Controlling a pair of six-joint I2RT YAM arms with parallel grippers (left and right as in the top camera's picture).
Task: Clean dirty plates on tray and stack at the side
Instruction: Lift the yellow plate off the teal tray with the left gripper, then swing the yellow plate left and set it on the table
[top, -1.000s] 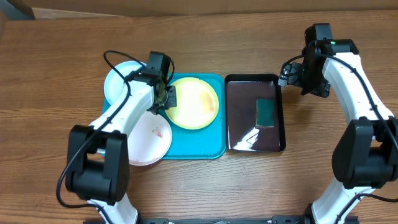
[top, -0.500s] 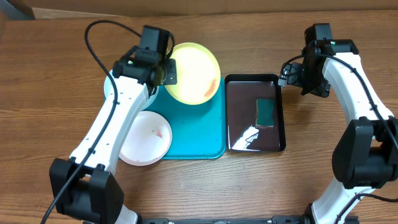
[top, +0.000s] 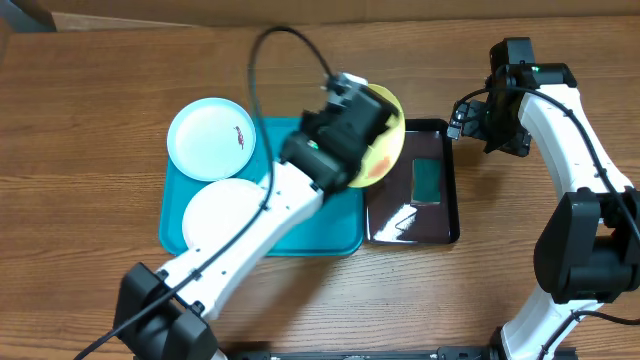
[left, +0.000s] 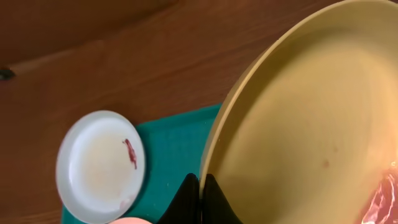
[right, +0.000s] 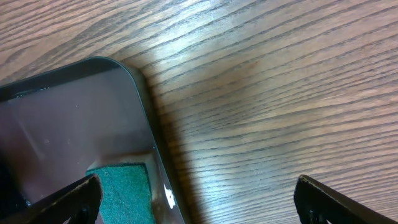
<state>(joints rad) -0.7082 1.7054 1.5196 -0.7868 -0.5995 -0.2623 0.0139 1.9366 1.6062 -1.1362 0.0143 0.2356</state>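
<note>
Left gripper (left: 200, 191): fingers pinched shut on the rim of the yellow-green round plastic plate (left: 298, 124). Plate tilted, held in the air between the turquoise rectangular plastic tray (top: 300, 235) and the glossy black tray (top: 452, 200); reddish smear on it. Right gripper (right: 196, 183): jaws wide, empty, over wood by the black tray's corner. Step, likely: moving the plate to the black tray to set it down. Next needs the left gripper to lower the plate into the black tray and let go. Light-blue-rimmed plate (top: 211, 139) and white plate (top: 222, 215) wait at the turquoise tray's left.

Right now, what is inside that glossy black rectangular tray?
A green rectangular sponge lies in the glossy black tray. The raised yellow-green round plastic plate covers its left edge, so that strip cannot be seen.
</note>
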